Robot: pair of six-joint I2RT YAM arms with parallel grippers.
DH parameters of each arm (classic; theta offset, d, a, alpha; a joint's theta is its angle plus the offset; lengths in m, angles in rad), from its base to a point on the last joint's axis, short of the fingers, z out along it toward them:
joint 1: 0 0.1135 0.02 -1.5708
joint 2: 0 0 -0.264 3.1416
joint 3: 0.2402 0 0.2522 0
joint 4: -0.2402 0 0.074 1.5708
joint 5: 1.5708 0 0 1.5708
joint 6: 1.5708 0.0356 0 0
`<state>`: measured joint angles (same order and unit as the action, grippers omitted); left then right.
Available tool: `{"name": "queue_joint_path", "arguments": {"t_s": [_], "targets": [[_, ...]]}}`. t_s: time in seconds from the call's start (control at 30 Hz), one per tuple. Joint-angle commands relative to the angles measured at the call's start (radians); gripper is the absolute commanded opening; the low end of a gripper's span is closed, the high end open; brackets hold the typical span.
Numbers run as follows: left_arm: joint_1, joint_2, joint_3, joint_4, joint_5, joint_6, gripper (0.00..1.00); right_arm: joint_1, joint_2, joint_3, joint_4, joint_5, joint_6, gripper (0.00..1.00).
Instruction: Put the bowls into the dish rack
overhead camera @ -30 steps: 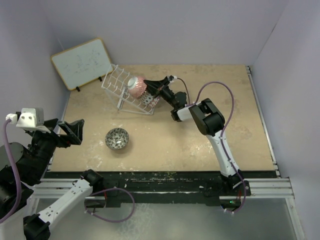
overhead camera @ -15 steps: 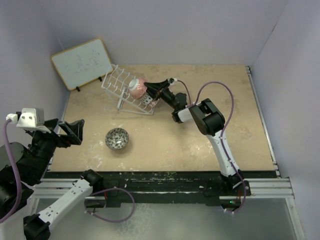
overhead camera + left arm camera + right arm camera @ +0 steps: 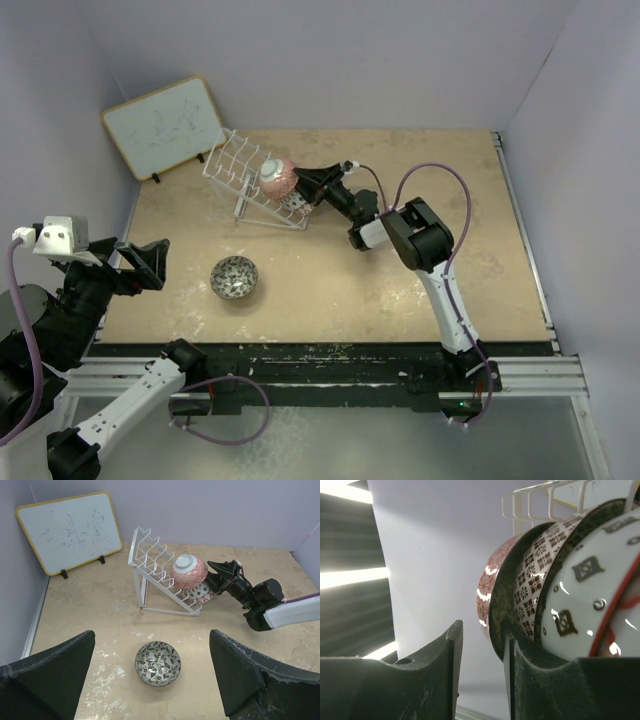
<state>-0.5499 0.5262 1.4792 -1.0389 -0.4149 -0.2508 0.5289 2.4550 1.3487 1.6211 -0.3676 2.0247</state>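
Right gripper [image 3: 297, 179] released, fingers parted, tips just beside the round pink-red patterned ceramic bowl [image 3: 277, 174], which stands on edge in the white wire dish rack [image 3: 232, 160] against other patterned bowls [image 3: 535, 575]. Round grey-black patterned bowl [image 3: 235, 276] sits upright on the beige table [image 3: 420, 300], apart from the rack; left gripper [image 3: 152, 635] spread wide, holding nothing

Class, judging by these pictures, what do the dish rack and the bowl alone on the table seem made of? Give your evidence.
Dish rack: probably metal wire, white coated; thin rigid bent rods. Lone bowl: likely glazed ceramic; patterned inside with faint shine.
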Motion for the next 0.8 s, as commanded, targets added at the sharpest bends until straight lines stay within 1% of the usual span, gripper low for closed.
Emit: {"name": "queue_joint_path", "arguments": {"t_s": [0.0, 0.1, 0.23, 0.47, 0.77], "targets": [[0.004, 0.004, 0.018, 0.013, 0.014, -0.010, 0.99, 0.014, -0.059, -0.057, 0.269, -0.040, -0.008, 0.40], [0.003, 0.003, 0.023, 0.011, 0.013, -0.011, 0.99, 0.014, -0.062, -0.074, 0.263, -0.046, -0.006, 0.43], [0.003, 0.001, 0.023, 0.007, 0.014, -0.015, 0.99, 0.013, -0.090, -0.099, 0.236, -0.048, -0.018, 0.44], [0.004, -0.007, 0.020, 0.005, 0.010, -0.016, 0.99, 0.011, -0.144, -0.148, 0.176, -0.041, -0.052, 0.44], [0.003, -0.012, 0.012, 0.004, 0.010, -0.020, 0.99, 0.011, -0.188, -0.180, 0.182, -0.039, -0.055, 0.44]]}}
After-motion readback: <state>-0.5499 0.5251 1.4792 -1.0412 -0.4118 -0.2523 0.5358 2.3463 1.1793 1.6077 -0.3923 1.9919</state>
